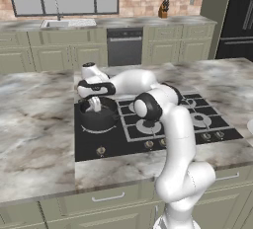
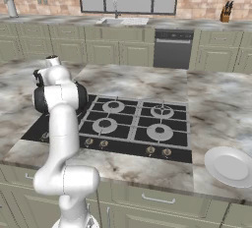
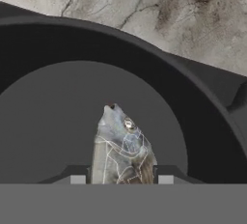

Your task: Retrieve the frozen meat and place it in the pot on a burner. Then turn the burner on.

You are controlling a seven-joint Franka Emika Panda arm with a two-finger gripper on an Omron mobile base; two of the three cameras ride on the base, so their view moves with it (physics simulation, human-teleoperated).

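Observation:
The dark round pot stands on the flat black burner at the left end of the cooktop. My gripper reaches down into the pot's mouth from above. In the hand view the frozen meat, a grey fish-like piece, sticks out between my two fingertips, with my gripper shut on it. It hangs over the pot's dark floor, inside the thick rim. I cannot tell whether it touches the floor.
Grated burners fill the cooktop's right part, with knobs along its front edge. A white plate lies on the marble counter to the right. A sink and knife block stand on the far counter.

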